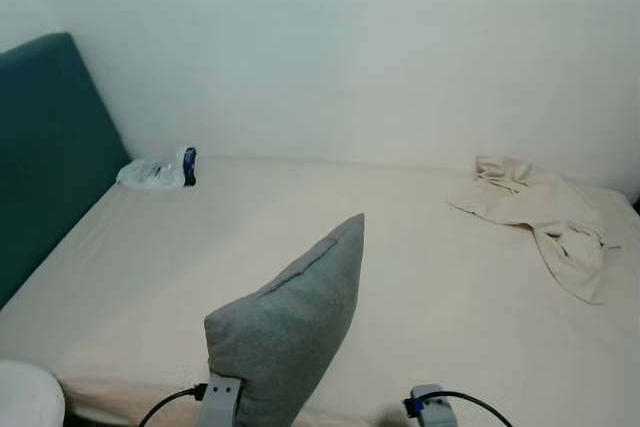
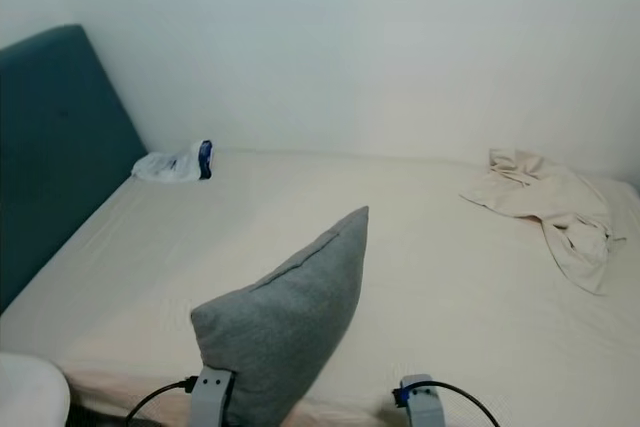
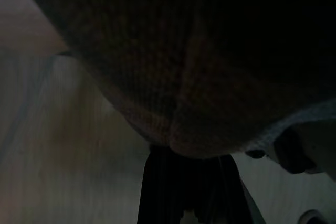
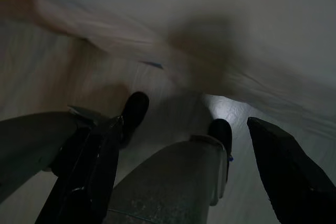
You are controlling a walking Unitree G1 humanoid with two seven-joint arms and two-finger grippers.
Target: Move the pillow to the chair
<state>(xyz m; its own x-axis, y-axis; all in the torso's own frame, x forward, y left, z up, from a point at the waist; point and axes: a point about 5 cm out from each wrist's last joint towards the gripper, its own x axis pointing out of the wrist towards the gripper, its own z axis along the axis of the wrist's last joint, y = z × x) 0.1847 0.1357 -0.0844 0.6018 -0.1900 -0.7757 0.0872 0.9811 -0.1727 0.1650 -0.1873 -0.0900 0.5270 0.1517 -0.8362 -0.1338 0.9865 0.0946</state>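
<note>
One grey pillow [image 1: 290,327] stands gripped in the left claw [image 3: 186,203] above one bed [image 1: 420,287]; right claw [image 4: 178,171] open.

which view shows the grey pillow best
The right eye view: most of the grey pillow stands on end at the near edge of the bed, one corner up. The left eye view shows much the same. The left wrist view gives a dark close-up of its underside fabric above the left pincer's fingers.
</note>
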